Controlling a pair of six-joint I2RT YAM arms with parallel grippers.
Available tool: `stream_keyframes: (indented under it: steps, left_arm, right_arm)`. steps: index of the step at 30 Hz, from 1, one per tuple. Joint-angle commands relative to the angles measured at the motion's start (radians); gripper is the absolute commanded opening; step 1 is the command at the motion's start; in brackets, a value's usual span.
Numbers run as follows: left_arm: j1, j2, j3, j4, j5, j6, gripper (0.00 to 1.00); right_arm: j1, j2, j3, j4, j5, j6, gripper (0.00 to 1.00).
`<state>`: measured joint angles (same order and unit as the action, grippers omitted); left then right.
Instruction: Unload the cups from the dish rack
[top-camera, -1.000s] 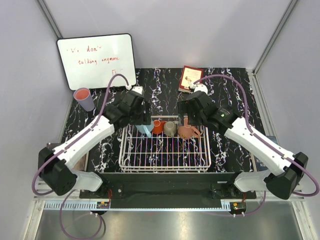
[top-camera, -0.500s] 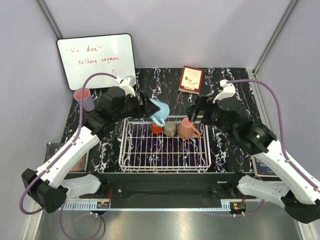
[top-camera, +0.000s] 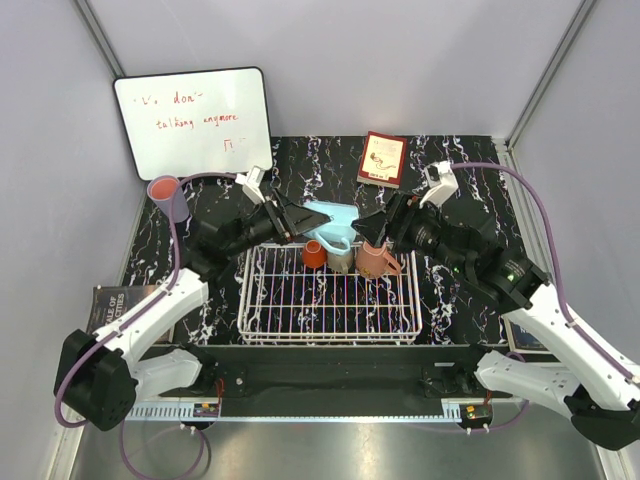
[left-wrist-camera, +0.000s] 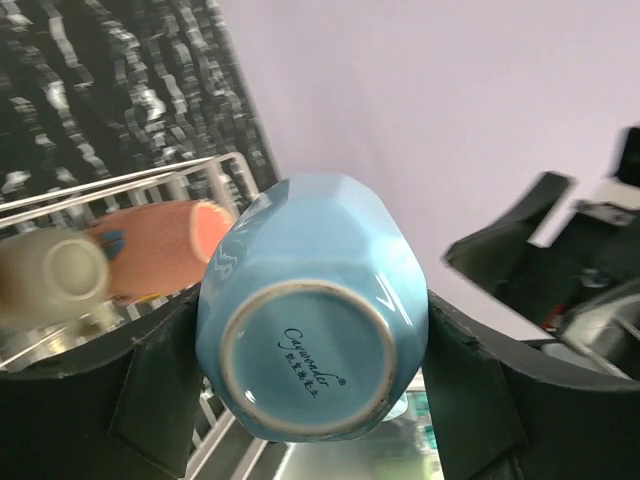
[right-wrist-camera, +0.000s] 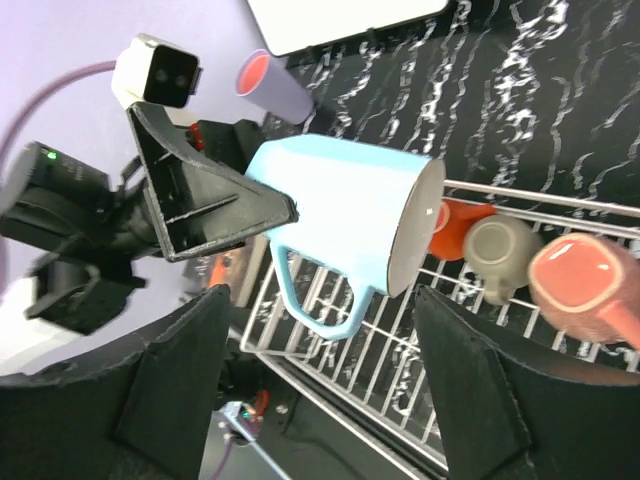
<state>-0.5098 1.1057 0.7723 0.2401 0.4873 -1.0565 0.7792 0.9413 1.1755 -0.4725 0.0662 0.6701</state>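
My left gripper (top-camera: 300, 222) is shut on the light blue mug (top-camera: 332, 220) and holds it on its side above the far edge of the dish rack (top-camera: 330, 320). The left wrist view shows the mug's base (left-wrist-camera: 305, 365) between my fingers. My right gripper (top-camera: 368, 228) is open and empty, facing the mug's mouth (right-wrist-camera: 350, 225) from close by. The orange-red mug (top-camera: 314, 254), the grey-olive mug (top-camera: 340, 259) and the salmon-pink mug (top-camera: 376, 261) stand in the rack's far row. A lavender tumbler (top-camera: 170, 198) stands on the table at far left. The tumbler is pink inside.
A whiteboard (top-camera: 195, 120) with red writing leans at the back left. A red book (top-camera: 382, 158) lies at the back centre. Dark books lie at the table's left edge (top-camera: 110, 300) and right edge (top-camera: 525, 325). Enclosure walls close off three sides.
My left gripper has lifted the light blue mug out of the rack and turned it sideways. My right gripper has drawn back from the rack and swung to face the mug.
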Motion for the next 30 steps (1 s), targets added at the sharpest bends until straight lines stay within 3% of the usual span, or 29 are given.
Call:
stream_keyframes:
  steps: [1, 11, 19, 25, 30]
  left_arm:
    - [0.014, -0.049, -0.025, 0.438, 0.079, -0.172, 0.00]
    - [0.008, -0.053, -0.082, 0.603, 0.119, -0.278, 0.00]
    - [-0.009, -0.087, -0.102, 0.614, 0.160, -0.286, 0.00]
    - [-0.015, -0.093, -0.107, 0.622, 0.203, -0.293, 0.00]
    - [-0.026, -0.069, -0.108, 0.657, 0.247, -0.304, 0.00]
  right_arm:
    - [-0.001, -0.042, -0.022, 0.109, -0.063, 0.074, 0.83]
    - [-0.004, -0.033, -0.048, 0.189, -0.141, 0.092, 0.83]
    - [-0.018, 0.019, -0.007, 0.235, -0.172, 0.062, 0.83]
    - [-0.023, 0.053, -0.011, 0.290, -0.252, 0.088, 0.70]
    - [-0.026, 0.068, -0.007, 0.314, -0.318, 0.089, 0.66]
